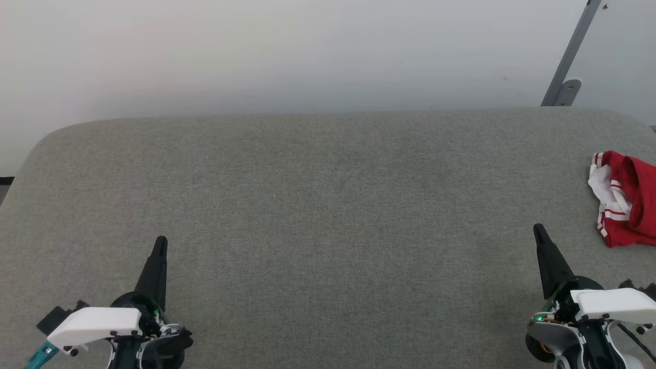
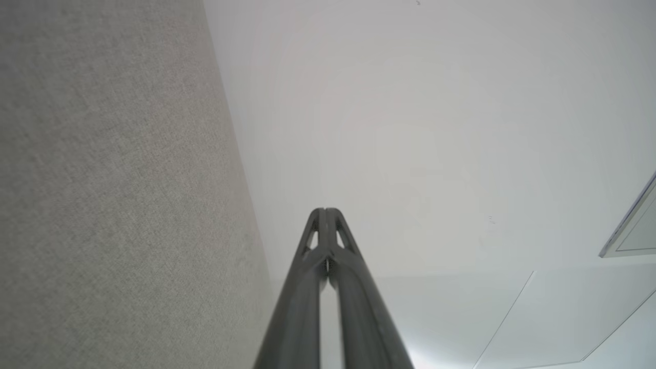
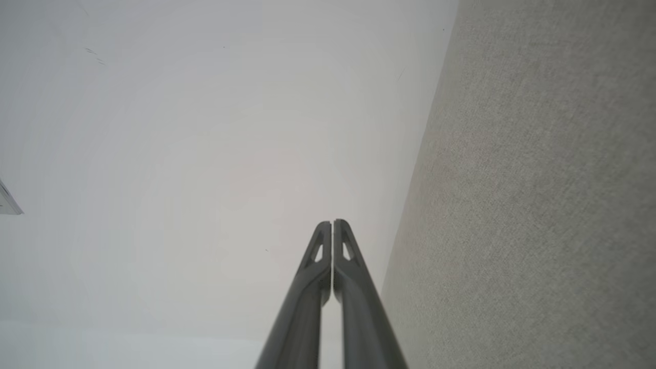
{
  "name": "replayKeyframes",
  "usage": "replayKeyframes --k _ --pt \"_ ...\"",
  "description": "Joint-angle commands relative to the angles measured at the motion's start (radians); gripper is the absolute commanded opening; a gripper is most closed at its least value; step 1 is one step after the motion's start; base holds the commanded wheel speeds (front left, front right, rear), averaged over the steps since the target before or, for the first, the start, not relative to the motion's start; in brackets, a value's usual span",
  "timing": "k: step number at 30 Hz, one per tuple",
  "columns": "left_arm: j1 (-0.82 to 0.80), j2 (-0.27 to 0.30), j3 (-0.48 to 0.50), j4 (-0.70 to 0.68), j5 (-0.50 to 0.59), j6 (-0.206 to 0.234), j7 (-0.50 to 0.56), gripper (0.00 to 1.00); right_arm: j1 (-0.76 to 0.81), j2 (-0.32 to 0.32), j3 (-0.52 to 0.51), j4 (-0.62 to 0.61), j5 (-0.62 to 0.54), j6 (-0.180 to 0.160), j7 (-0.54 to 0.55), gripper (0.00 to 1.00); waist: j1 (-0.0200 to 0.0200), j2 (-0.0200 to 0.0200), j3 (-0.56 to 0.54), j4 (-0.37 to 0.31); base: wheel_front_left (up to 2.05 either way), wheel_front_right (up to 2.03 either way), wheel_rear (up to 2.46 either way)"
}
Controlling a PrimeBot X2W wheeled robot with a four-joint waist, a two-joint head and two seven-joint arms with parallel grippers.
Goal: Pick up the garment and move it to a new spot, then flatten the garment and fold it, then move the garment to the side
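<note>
One grey cloth-covered table (image 1: 328, 205) with rounded far corners, set against one plain pale wall (image 1: 307, 51). One grey metal strut (image 1: 569, 66) leans up the wall at the far right, its foot just behind the table edge.

One garment (image 1: 628, 200): red with a white part and red-and-white striped trim, crumpled in a heap. It lies on the table at the far right edge of the head view, partly cut off by the frame. No lettering readable in this heap.

Two grippers, both low over the near part of the table. The left gripper (image 1: 161, 241) is at the lower left, the right gripper (image 1: 538, 228) at the lower right, well apart from each other. Each points toward the far side and reads as a single dark spike in the head view.

Left wrist view: two fingers (image 2: 302, 287) pressed together at the tips, nothing between them, so the pincer is closed and empty. Right wrist view: two fingers (image 3: 359, 297), tips likewise meeting, closed and empty.

The right gripper is the nearer one to the garment, the tip to the left of it and nearer the robot, not touching it. The left gripper is far from it, across the table.
</note>
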Motion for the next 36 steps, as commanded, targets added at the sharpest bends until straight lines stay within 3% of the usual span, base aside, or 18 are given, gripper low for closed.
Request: replayKeyframes --k 1,36 --pt "-0.018 -0.003 0.004 0.004 -0.021 -0.003 0.007 0.00 -0.016 -0.003 -0.002 0.004 0.023 0.000 0.009 0.00 0.0000 -0.0001 0.001 0.000 0.00 0.00 0.00" --pt "-0.019 -0.005 0.005 0.005 -0.025 -0.003 0.011 0.00 -0.014 -0.002 -0.001 0.003 0.027 0.000 0.010 0.00 0.0000 -0.0001 0.002 -0.001 0.00 0.00 0.00"
